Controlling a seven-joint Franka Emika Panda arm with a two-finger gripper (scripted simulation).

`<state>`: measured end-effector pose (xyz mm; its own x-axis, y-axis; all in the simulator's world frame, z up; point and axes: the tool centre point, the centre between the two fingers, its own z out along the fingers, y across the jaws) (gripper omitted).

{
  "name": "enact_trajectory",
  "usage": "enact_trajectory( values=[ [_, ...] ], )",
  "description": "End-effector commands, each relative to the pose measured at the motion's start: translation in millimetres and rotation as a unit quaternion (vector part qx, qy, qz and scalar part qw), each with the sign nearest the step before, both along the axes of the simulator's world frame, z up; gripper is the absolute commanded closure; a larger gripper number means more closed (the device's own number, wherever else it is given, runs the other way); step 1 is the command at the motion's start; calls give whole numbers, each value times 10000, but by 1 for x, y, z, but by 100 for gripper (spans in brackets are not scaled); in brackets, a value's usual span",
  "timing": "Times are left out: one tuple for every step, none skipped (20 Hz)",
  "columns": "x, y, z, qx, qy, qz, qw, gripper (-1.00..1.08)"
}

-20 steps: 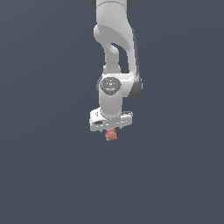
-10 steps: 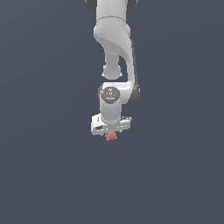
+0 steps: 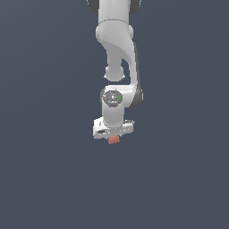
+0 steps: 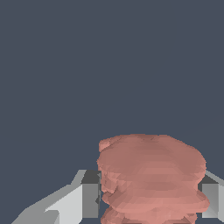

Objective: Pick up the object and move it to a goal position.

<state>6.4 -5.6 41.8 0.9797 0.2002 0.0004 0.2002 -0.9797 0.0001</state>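
Plainly clamped on the object (image 4: pixel 151 179): in the wrist view the gripper (image 4: pixel 151 199) shows one grey finger (image 4: pixel 89 199) hard against one flank of the salmon-red lump and the other finger (image 4: pixel 211 199) against the opposite flank, jaws drawn in narrow with the lump wedged between; in the exterior view the same lump (image 3: pixel 113 140) peeps out just beneath the white hand (image 3: pixel 113 134), at the end of the arm (image 3: pixel 117 53) hanging down from above; nothing else to be seen but a flat blue-grey ground (image 3: pixel 44 179), so no telling whether the lump hangs clear of it or sits upon it; no goal marker visible in either view, so no judging how far the carry has to run. Probably just before the carry, with the grasp only just made and the placing not yet done. Risks from here: a bumpy, uneven surface offers the flat pads few true contact spots, so could twist or creep between them under a quick swing or a sharp stop; looks gripped low on the fingers with much of the bulk standing proud beyond the tips, so could pivot and drop out; cannot tell how deep the pads bite; a loosened squeeze before reaching the goal would lose it outright.
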Motion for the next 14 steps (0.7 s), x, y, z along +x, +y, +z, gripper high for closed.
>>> enact_trajectory(
  values=[
    [0, 0, -1, 0, 2, 2, 10000, 108],
    [0, 0, -1, 0, 2, 2, 10000, 108],
    [0, 0, -1, 0, 2, 2, 10000, 108],
    [0, 0, 0, -1, -1, 2, 10000, 108],
    [0, 0, 0, -1, -4, 0, 10000, 108],
    [1, 1, 1, -2, -15, -3, 10000, 108],
    [2, 2, 3, -4, -34, -10, 10000, 108],
    [4, 4, 6, -6, -60, -19, 10000, 108],
    [6, 6, 9, -9, -93, -30, 10000, 108],
    [9, 8, 14, -12, -133, -44, 9999, 108],
    [12, 11, 18, -16, -180, -60, 9998, 108],
    [16, 14, 24, -21, -234, -79, 9997, 108],
    [19, 18, 30, -27, -295, -99, 9995, 108],
    [24, 22, 37, -33, -361, -122, 9993, 108]
  ],
)
